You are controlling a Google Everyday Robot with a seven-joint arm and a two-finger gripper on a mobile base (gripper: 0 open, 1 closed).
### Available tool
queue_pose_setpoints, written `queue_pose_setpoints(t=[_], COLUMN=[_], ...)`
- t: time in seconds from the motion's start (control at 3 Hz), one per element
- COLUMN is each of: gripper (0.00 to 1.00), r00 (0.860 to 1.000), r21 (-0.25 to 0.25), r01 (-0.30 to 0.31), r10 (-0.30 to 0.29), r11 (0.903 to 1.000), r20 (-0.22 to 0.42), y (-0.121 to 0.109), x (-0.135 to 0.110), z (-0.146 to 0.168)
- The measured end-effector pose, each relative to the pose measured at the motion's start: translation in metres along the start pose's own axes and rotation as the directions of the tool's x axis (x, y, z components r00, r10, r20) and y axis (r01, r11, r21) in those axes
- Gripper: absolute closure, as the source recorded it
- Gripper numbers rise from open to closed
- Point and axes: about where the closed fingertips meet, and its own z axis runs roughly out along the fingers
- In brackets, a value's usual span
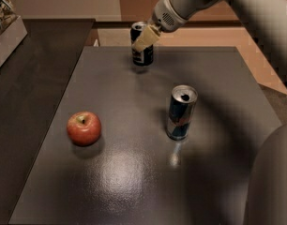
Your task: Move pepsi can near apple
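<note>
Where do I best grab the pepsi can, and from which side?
Grip the pepsi can around its round side wall, upper half, coming down from the right, where the gripper is, right at the can. It stands upright near the far edge of the table, with the apple and the taller can well clear.

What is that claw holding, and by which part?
The claw grips the short dark navy soda can around its upper half, just below the silver top.
</note>
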Motion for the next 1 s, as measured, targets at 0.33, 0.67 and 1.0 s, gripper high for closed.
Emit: queue_pose_setpoints(t=[0.33,0.67,1.0], gripper=[1.00,1.00,1.00], r00=[0.995,0.982,0.965], r21=[-0.084,-0.167,-0.239], r01=[0.097,0.190,0.259], r10=[-0.097,-0.186,-0.244], r11=[0.9917,0.9675,0.9359], r20=[0.005,0.043,0.092], y=[0.036,0.075,0.115], x=[0.002,0.010,0.023], z=[-0.028,-0.051,-0.062])
